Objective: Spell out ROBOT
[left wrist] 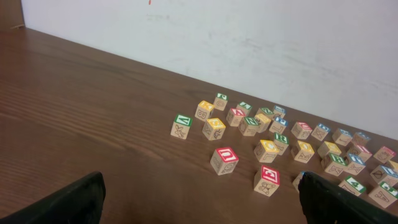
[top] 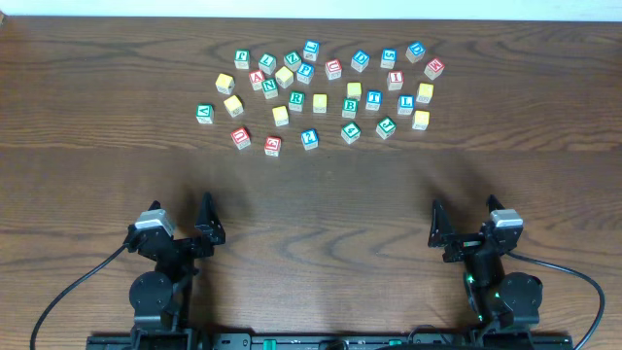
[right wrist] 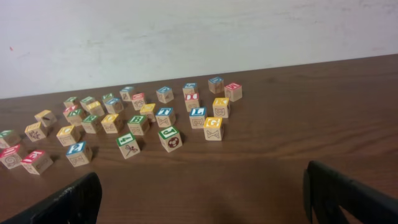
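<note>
Several wooden letter blocks with coloured faces lie scattered at the far middle of the table. Among them are a green R block (top: 296, 99), a green B block (top: 349, 107) and a blue T block (top: 373, 98). The B block (right wrist: 138, 123) and T block (right wrist: 164, 116) also show in the right wrist view. I cannot read an O block for certain. My left gripper (top: 181, 220) (left wrist: 199, 199) is open and empty near the front left, well short of the blocks. My right gripper (top: 465, 222) (right wrist: 202, 193) is open and empty near the front right.
The nearest blocks are two red ones (top: 240, 136) (top: 272, 145) and a blue one (top: 309, 138) at the front of the cluster. Bare dark wood table (top: 321, 224) lies between the grippers and the blocks. A white wall (left wrist: 249, 37) stands behind the table.
</note>
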Motion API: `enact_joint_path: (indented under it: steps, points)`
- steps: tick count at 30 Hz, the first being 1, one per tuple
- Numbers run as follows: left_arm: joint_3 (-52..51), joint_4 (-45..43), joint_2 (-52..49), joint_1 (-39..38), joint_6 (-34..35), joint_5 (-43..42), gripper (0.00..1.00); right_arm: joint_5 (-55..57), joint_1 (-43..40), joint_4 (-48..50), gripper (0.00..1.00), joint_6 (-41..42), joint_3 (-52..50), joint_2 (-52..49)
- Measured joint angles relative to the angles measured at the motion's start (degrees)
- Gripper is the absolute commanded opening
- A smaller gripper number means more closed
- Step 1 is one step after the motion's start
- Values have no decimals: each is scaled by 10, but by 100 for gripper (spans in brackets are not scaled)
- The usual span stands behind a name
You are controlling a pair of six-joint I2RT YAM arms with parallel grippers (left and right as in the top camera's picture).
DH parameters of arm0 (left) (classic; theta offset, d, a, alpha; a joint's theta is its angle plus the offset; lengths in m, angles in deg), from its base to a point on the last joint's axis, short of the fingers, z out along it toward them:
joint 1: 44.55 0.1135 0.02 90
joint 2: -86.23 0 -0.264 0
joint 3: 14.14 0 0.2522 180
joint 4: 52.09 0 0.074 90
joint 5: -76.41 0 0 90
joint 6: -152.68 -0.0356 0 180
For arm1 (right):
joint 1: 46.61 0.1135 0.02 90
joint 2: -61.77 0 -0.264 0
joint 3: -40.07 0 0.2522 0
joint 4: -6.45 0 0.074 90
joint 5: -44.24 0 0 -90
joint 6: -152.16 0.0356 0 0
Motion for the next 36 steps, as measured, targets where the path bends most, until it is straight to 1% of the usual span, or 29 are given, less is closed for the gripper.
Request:
enact_joint_path:
  steps: [20, 22, 24, 26, 29, 33, 36]
  points:
    - [0, -2, 0, 0, 0, 2, 98, 0, 0, 0, 99, 0, 0, 0]
    - [0, -4, 0, 0, 11, 1, 98, 0, 0, 0, 99, 0, 0, 0]
    - [-1, -9, 0, 0, 40, -12, 97, 0, 0, 0, 99, 0, 0, 0]
    - [-3, -28, 0, 0, 78, -34, 98, 0, 0, 0, 99, 0, 0, 0]
    - [-8, -89, -1, 0, 120, -56, 97, 0, 0, 0, 99, 0, 0, 0]
    - [-9, -198, 0, 0, 148, -91, 97, 0, 0, 0, 99, 0, 0, 0]
    - [-9, -229, 0, 0, 158, -107, 98, 0, 0, 0, 99, 0, 0, 0]
